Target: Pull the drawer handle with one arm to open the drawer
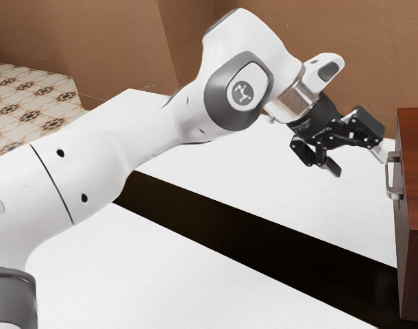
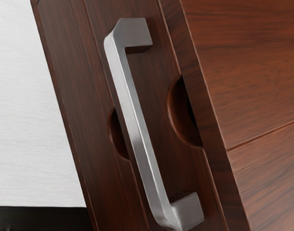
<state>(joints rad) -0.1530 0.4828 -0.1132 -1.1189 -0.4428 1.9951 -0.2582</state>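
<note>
Wrist view: the handle (image 2: 137, 130) looks like rigid, slick metal; take its middle bar. Your gripper (image 1: 351, 147), spread wide, sits near it.

Plain brown walls (image 1: 92, 41) are closing off the far side. A patterned tile floor (image 1: 31, 103) is showing at the exterior view's left. A far white tabletop (image 1: 250, 171) and a near white tabletop (image 1: 161, 274) are lying apart, a dark gap (image 1: 250, 236) running between them.
</note>
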